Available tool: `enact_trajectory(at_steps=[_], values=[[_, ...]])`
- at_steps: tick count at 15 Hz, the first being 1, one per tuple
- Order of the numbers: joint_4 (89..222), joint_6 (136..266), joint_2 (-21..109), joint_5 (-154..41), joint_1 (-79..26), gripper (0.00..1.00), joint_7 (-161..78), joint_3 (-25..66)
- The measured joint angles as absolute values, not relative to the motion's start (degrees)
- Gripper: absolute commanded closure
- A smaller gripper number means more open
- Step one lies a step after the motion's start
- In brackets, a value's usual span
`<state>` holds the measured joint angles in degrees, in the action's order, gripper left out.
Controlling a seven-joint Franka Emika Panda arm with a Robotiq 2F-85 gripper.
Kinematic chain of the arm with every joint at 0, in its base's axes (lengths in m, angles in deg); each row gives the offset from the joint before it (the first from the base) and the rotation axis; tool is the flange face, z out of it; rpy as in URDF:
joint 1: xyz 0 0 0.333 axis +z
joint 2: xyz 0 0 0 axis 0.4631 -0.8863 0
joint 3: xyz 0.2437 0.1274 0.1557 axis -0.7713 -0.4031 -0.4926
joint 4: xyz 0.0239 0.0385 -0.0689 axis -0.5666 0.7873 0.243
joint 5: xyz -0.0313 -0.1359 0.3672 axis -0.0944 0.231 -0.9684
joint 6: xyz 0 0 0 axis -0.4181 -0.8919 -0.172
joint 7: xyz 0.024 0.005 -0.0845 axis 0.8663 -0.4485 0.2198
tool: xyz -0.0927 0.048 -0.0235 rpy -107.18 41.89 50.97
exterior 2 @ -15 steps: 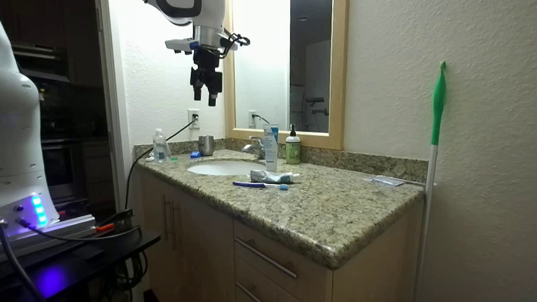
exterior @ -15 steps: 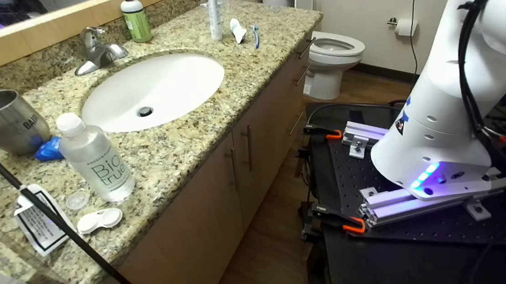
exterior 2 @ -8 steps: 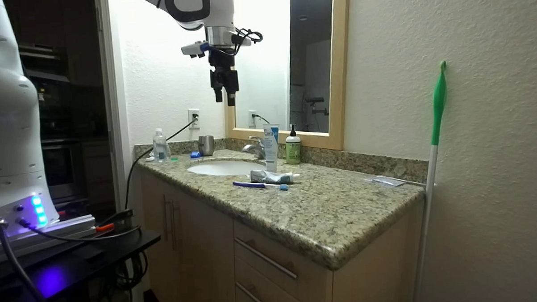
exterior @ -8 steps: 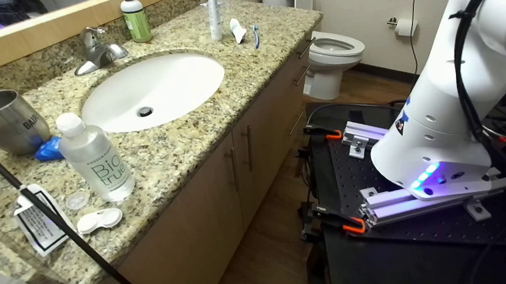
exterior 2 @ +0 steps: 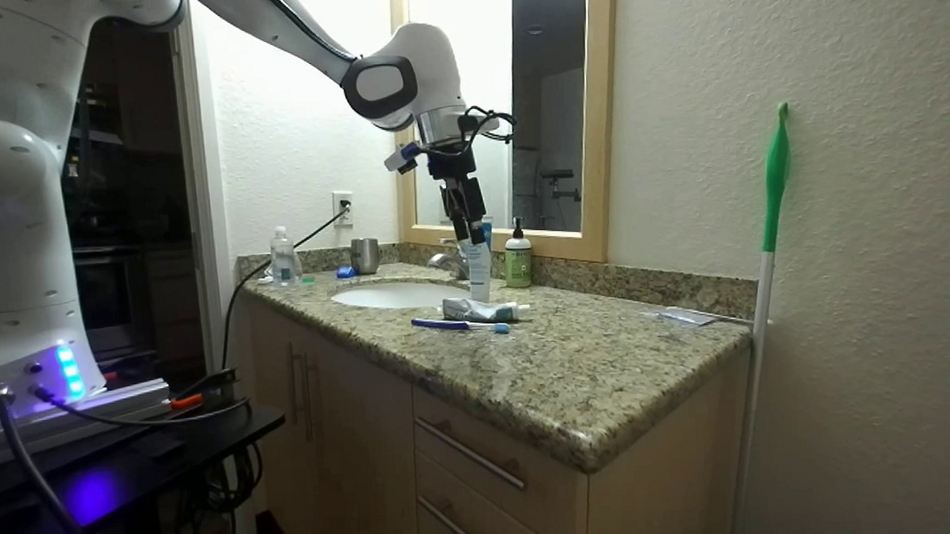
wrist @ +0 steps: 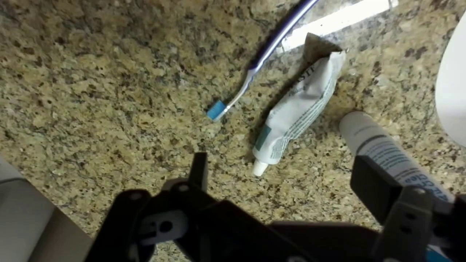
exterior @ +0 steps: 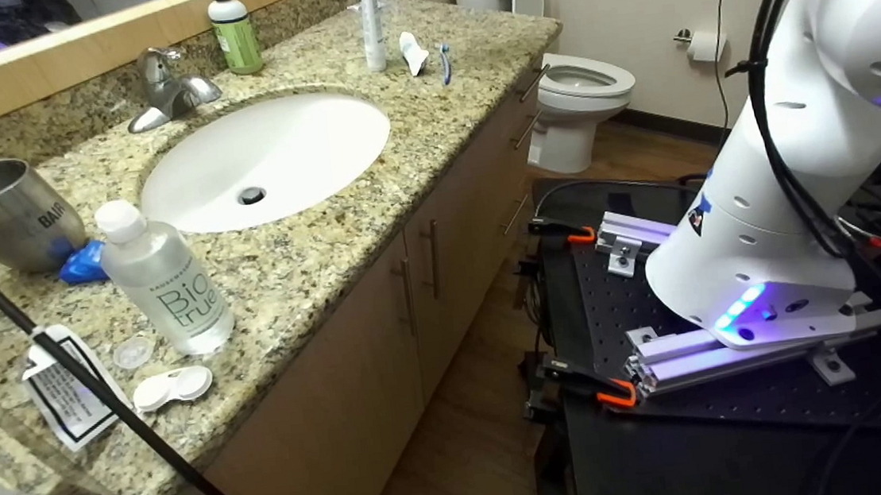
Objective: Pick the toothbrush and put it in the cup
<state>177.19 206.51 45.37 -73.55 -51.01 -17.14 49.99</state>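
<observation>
A black robot gripper (wrist: 282, 171) hangs above a speckled stone counter (exterior 2: 590, 381), its 2 fingers spread wide apart. In the wrist view 1 finger passes in front of a white lotion tube (exterior 2: 479, 275) that stands upright; whether they touch, I cannot tell.

Near the gap between the fingers, a crumpled toothpaste tube (wrist: 300, 105) lies flat, cap end toward the gripper. Just beside it, not touching, the toothbrush (wrist: 268, 51) lies on the counter, with a blue-and-white handle and blue bristles; the wrist view cuts off the handle's end.

Past the lotion tube, a white oval sink (exterior: 296, 148) is set into the counter, with a silver faucet (exterior: 171, 87) behind it. A green soap bottle (exterior: 240, 50) stands along the back, below a wood-framed mirror (exterior 2: 544, 106).

Across the sink, well apart from the toothbrush, the cup (exterior: 23, 220) stands upright: a shiny grey metal tumbler, mouth up. Just beside its base is a small blue object (exterior: 83, 263). Close by stands a clear bottle (exterior: 173, 291) marked "Bio true", with a white lens case (exterior: 173, 386) near the counter's edge.

Beyond the counter's far end is a toilet (exterior: 582, 87).
</observation>
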Motion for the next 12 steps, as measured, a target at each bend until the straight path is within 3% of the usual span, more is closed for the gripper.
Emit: enact_trajectory(at_steps=[6,12], values=[[177.2,206.6,47.0,-70.1,-52.1,0.00,-21.3,47.8],[174.6,208.0,38.8,-64.4,-58.5,0.00,-30.4,48.3]])
